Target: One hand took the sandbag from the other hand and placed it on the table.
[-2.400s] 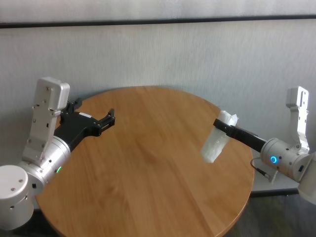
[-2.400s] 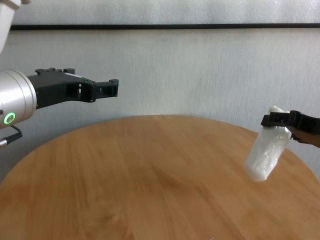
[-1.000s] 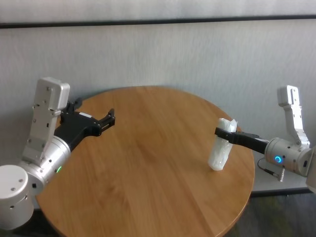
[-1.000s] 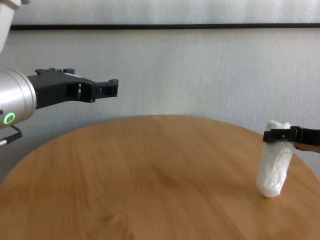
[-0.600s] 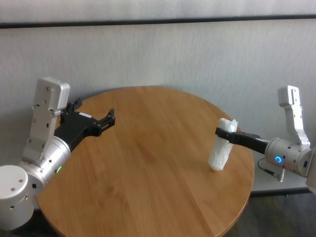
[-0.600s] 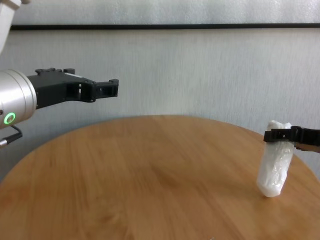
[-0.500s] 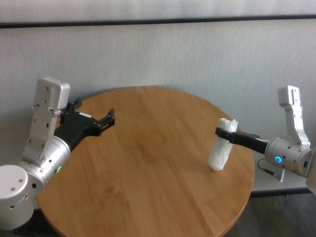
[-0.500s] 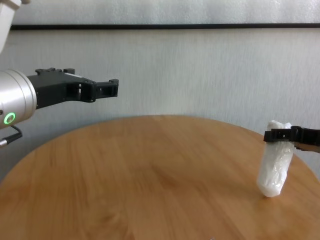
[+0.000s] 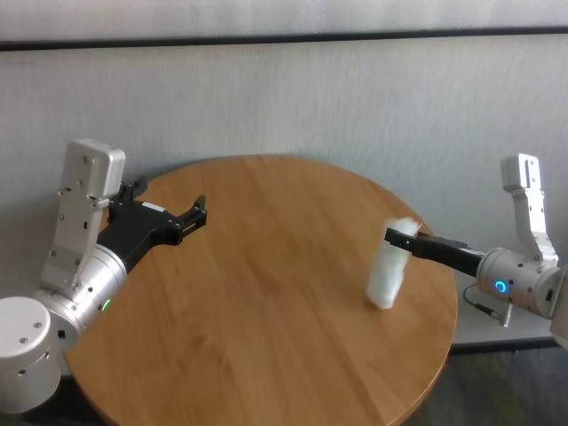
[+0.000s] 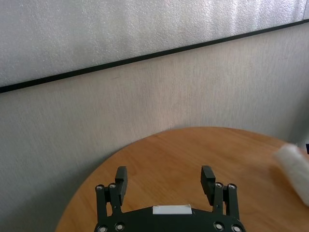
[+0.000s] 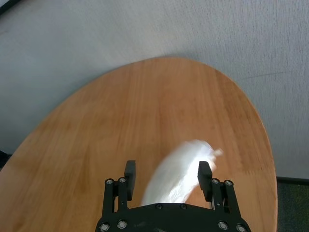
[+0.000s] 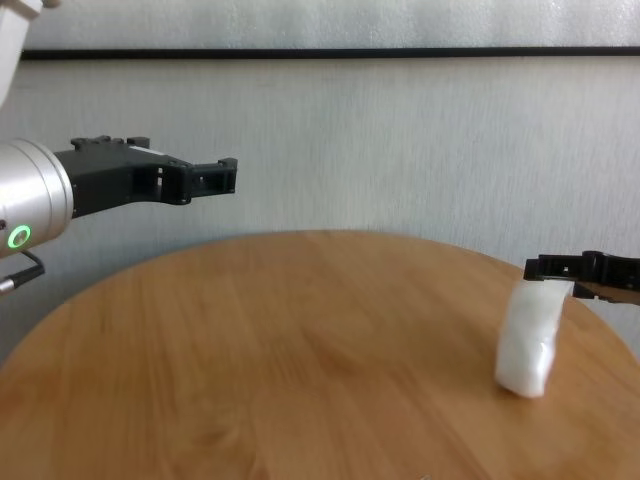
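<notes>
Two things have changed in the last half second: the right gripper [image 11: 167,176], the black long-fingered one on the silver wrist with the blue glowing ring, has let its fingers spread apart, and the small white lumpy sandbag [image 12: 528,340] that it was pinching upright by the top has begun to tip away from it, its outline smeared with motion. In the right wrist view the pouch leans out between the parted fingers [image 11: 129,172] with a gap on the left side only, so it looks released rather than gripped. Its lower end rests on the large round tabletop of light brown wood [image 9: 266,293], near the right edge, while its upper end is still just beside the fingertips. As a judgement, this is the release itself: the handover is over and the placing is all but done, with only the bag settling flat and the arm pulling clear left. That arm reaches in low from the right, nearly level with the table, wrist outside the rim. The left gripper [image 12: 225,176], the matching black one with the green ring, hangs above the table's far left side as before, fingers spread and empty, well apart from the sandbag.
</notes>
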Action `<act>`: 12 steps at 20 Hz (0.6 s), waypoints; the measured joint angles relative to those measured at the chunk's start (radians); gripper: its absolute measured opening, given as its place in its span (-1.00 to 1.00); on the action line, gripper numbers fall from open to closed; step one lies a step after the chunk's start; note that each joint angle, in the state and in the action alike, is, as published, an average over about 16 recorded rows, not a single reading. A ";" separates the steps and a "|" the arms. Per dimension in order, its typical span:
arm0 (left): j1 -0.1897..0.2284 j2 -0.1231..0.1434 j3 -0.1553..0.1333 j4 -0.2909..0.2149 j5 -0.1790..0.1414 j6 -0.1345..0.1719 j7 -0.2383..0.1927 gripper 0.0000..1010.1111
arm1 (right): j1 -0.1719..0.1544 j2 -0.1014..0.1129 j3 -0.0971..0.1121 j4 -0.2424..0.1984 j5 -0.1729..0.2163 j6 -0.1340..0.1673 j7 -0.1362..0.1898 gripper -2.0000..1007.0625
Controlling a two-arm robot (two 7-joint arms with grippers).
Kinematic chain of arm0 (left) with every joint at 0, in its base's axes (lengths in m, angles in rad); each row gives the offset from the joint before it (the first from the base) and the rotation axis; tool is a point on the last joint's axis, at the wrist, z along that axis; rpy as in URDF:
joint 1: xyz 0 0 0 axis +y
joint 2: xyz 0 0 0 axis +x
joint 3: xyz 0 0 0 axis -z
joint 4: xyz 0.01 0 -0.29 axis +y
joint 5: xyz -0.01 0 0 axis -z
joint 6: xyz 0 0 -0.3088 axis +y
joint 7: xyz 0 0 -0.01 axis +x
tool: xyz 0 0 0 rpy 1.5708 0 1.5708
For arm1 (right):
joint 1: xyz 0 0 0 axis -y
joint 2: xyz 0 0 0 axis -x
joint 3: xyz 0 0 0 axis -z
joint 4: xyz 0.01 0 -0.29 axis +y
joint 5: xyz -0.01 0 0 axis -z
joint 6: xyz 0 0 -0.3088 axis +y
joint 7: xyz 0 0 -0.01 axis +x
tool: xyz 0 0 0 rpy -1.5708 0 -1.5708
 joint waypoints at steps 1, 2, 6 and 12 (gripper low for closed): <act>0.000 0.000 0.000 0.000 0.000 0.000 0.000 0.98 | 0.000 0.000 0.000 0.000 0.000 0.000 0.000 0.56; 0.000 0.000 0.000 0.000 0.000 0.000 0.000 0.98 | 0.000 0.000 0.000 -0.001 0.001 0.000 -0.001 0.61; 0.000 0.000 0.000 0.000 0.000 0.000 0.000 0.98 | -0.001 0.000 0.001 -0.001 0.002 0.000 -0.001 0.79; 0.000 0.000 0.000 0.000 0.000 0.000 0.000 0.98 | -0.002 0.001 0.002 -0.002 0.002 0.000 -0.002 0.95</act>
